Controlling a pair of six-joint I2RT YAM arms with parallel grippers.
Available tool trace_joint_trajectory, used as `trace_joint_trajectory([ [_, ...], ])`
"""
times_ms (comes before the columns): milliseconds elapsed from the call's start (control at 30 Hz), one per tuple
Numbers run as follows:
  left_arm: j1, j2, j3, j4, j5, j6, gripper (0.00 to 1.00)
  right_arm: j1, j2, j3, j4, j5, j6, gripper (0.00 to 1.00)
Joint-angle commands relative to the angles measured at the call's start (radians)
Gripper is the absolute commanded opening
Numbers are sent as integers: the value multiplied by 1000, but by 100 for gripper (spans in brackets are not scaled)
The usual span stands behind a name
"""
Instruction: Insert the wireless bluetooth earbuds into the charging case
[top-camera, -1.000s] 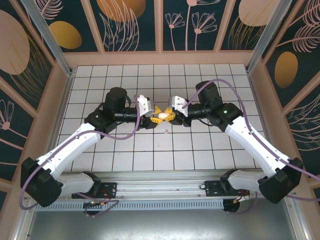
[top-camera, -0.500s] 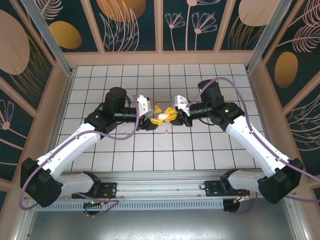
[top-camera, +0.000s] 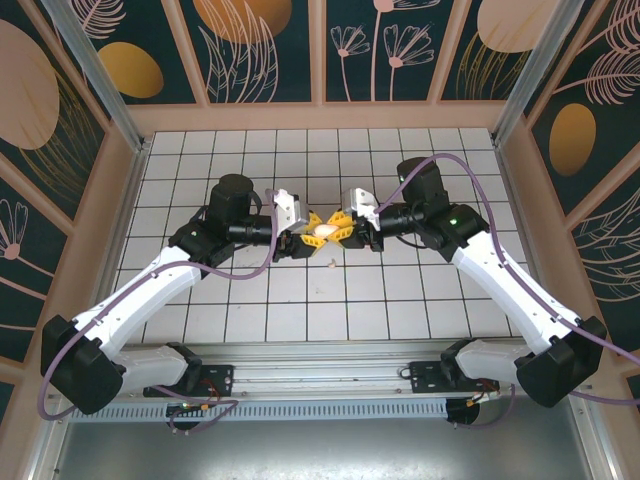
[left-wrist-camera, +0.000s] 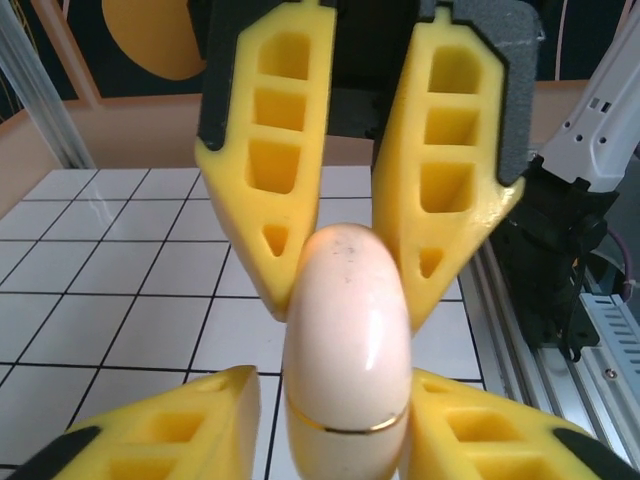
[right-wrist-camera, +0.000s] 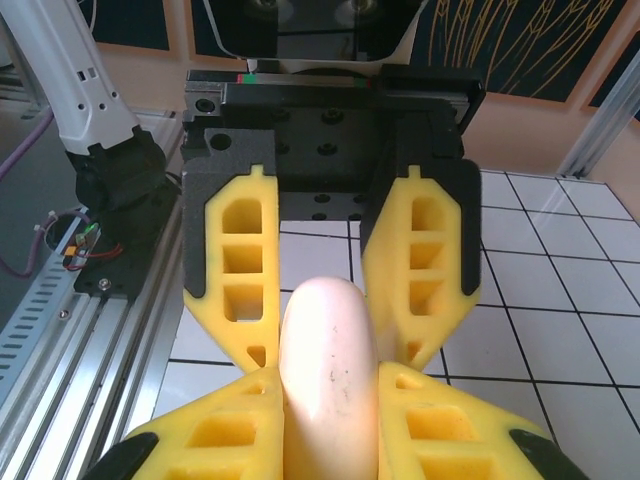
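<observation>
Right gripper (right-wrist-camera: 330, 400) clamps the charging case (top-camera: 322, 231) mid-table; left gripper (left-wrist-camera: 335, 400) flanks its other end — grip unclear. Seat both squarely before levering the lid — one earbud (top-camera: 328, 264) lies at six o'clock.

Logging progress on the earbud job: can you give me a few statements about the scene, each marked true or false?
1. The charging case is up off the table, between the fingers of the left tool and the right tool. True.
2. The case's lid stands open. False: it is closed, with only a thin gold seam showing.
3. An earbud lies on the tiles, nearer the arm bases than the tools. True.
4. The right tool is spread wide, clear of the case. False: its fingers are closed on the case.
</observation>
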Motion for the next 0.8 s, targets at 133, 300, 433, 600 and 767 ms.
trace_joint_trajectory([
  [133,-4,0,-7,31,15,-1,25,2,4,12,35,-8,40,29],
  [300,-4,-4,-11,22,22,7,24,-22,-21,-23,125,39,115,36],
  [433,-4,-7,-13,19,21,9,23,-55,-19,-18,142,48,151,39],
  [600,-5,-6,-12,9,18,16,23,-75,-21,-17,156,47,178,40],
  [767,-5,-7,-13,5,16,21,23,-86,-25,-25,171,48,195,41],
])
